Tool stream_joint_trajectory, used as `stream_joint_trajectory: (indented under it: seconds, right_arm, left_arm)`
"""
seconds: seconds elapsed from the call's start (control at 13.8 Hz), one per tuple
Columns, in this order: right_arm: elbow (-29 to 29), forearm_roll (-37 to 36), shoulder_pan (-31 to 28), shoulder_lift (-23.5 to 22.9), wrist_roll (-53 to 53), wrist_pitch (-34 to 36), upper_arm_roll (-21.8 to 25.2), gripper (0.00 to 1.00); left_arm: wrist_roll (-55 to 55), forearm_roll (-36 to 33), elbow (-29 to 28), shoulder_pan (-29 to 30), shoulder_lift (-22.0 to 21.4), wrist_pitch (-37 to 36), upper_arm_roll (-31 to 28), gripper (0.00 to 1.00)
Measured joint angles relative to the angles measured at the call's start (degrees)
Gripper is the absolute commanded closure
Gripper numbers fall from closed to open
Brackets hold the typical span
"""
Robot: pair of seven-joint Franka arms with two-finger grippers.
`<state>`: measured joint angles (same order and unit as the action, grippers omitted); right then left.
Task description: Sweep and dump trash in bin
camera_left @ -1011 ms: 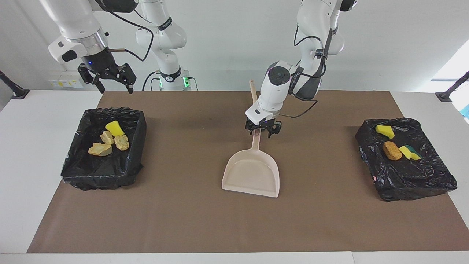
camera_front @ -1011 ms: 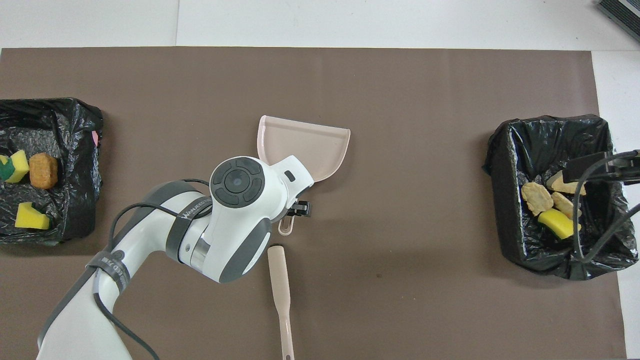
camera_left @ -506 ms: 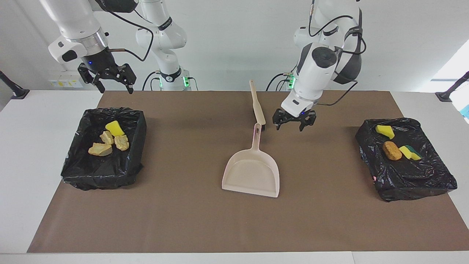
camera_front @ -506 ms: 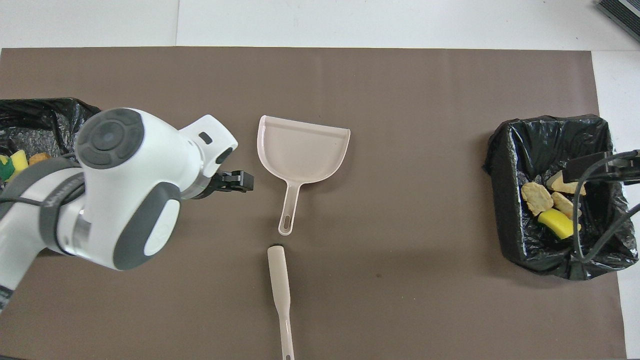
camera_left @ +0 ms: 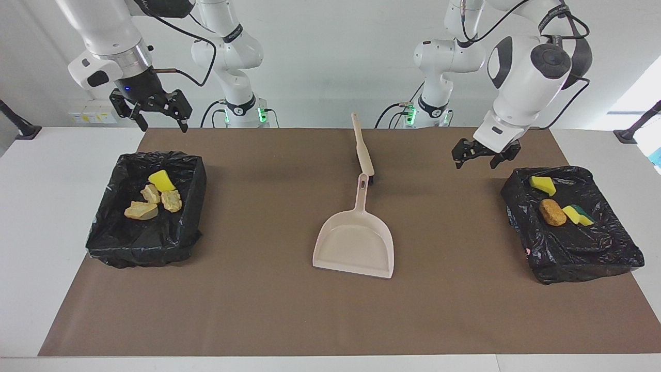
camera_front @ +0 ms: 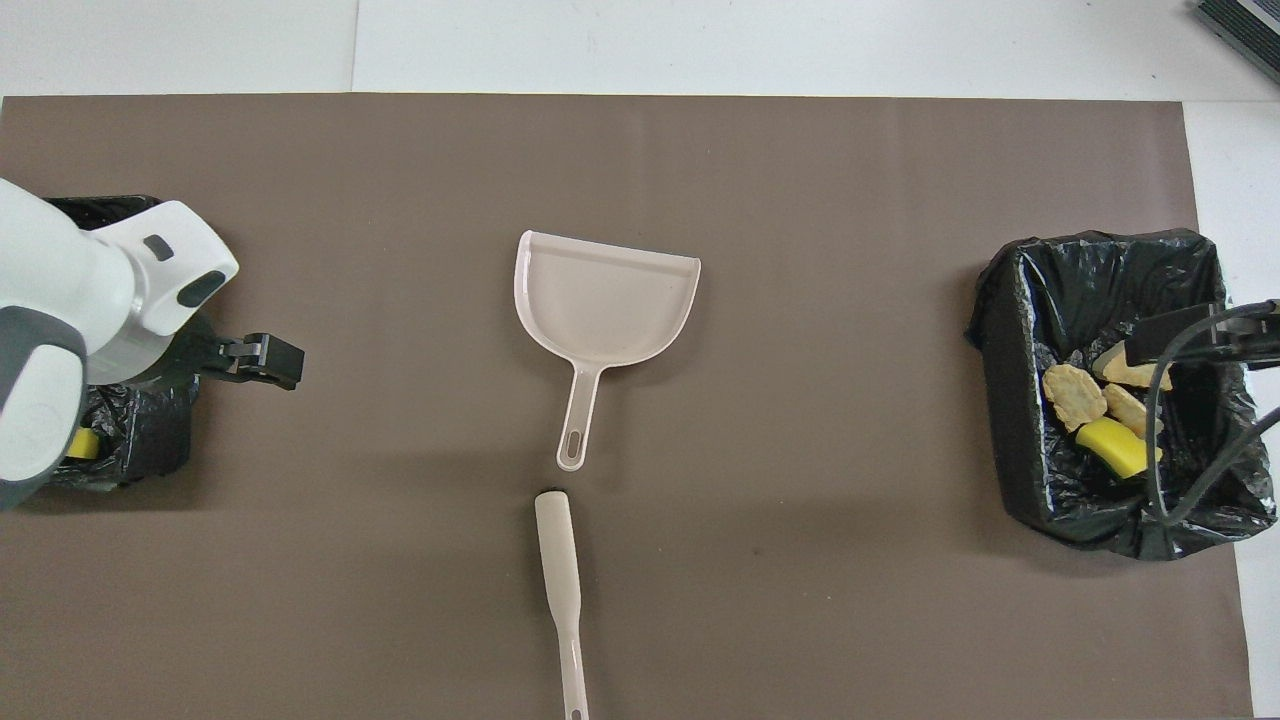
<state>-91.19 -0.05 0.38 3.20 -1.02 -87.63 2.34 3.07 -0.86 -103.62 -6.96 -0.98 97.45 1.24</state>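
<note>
All seven scraps of trash lie inside two bins lined with black plastic bags, one at each end of a brown table mat, and none shows on the mat itself. In the overhead view, the bin at the right arm's end (camera_front: 1015,400) sits at three o'clock and holds a yellow sponge wedge (camera_front: 1112,445) and three pale, bread-like lumps (camera_front: 1075,395). The bin at the left arm's end (camera_left: 578,258) sits at nine o'clock there and holds a yellow sponge wedge (camera_left: 542,184), an orange-brown bread-like lump (camera_left: 552,212) and a yellow-and-green sponge bit (camera_left: 578,214).

At the centre of the mat the beige plastic dustpan (camera_left: 355,247) lies flat and empty, its handle pointing toward the robots. The beige brush handle (camera_left: 362,147) lies on the mat just off the dustpan handle's tip, nearer to the robots.

The left gripper (camera_left: 485,155), jaws apart and holding nothing, hangs over the mat beside the rim of the bin at its end. The right gripper (camera_left: 151,109), also spread and empty, waits above the table's edge by its own bin.

With the mat swept, the pan empty and both tools set down, the job looks finished; only parking the arms appears to remain.
</note>
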Motion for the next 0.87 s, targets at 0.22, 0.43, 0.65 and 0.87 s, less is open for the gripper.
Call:
stream_joint_trajectory:
  seconds: [0.22, 0.43, 0.65, 0.87]
  right_arm:
    - [0.0, 0.0, 0.0, 0.0, 0.0, 0.0, 0.0, 0.0]
    - [0.0, 0.0, 0.0, 0.0, 0.0, 0.0, 0.0, 0.0]
    - [0.0, 0.0, 0.0, 0.0, 0.0, 0.0, 0.0, 0.0]
    - [0.0, 0.0, 0.0, 0.0, 0.0, 0.0, 0.0, 0.0]
  left_arm:
    - [-5.68, -0.27, 5.76, 3.15, -0.41, -5.73, -0.37, 0.0]
    - [-6.68, -0.27, 9.56, 3.54, -2.05, -8.94, -0.14, 0.0]
    - [-6.67, -0.26, 10.32, 3.42, -5.69, -9.98, 0.91, 0.0]
    - [-6.68, -0.25, 10.17, 3.44, -6.62, -9.96, 1.06, 0.0]
